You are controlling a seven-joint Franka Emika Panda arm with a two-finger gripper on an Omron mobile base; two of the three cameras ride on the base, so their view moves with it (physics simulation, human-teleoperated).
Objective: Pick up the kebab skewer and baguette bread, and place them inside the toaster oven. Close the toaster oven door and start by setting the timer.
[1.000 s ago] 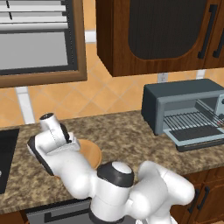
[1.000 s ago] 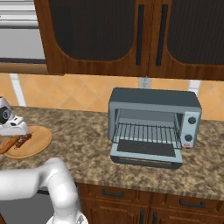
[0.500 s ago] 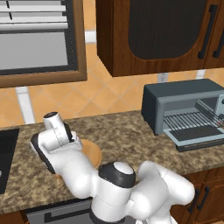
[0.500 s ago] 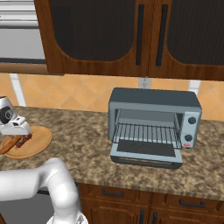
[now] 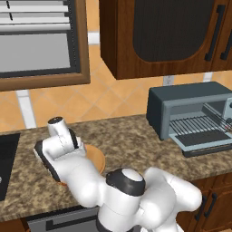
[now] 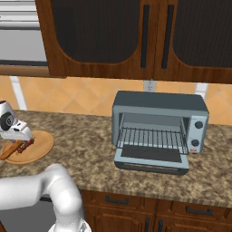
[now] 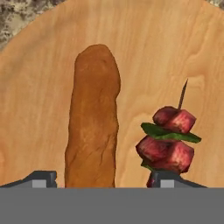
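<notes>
On a round wooden plate [image 7: 144, 52] lie the baguette bread [image 7: 92, 118] and the kebab skewer [image 7: 168, 142], side by side. My gripper [image 7: 107, 179] hangs open just above them, its fingertips [image 7: 41, 178] spread to either side of the loaf's near end; the right tip sits at the skewer's chunks. From the right base view, the hand hovers over the plate [image 6: 40, 147] at the counter's left, with the skewer [image 6: 25, 146] and baguette [image 6: 8, 152] under it. The toaster oven [image 6: 158, 129] stands to the right, its door [image 6: 152, 157] dropped open and its wire rack bare.
Wooden wall cabinets [image 6: 136, 36] hang above the oven. A dark cooktop [image 5: 7, 158] borders the plate's left side in the left base view. Speckled granite counter [image 6: 86, 149] stretches between plate and oven. Two knobs [image 6: 197, 133] sit on the oven's right strip.
The hand has edged slightly to the right over the plate. Baguette, skewer and oven have not moved.
</notes>
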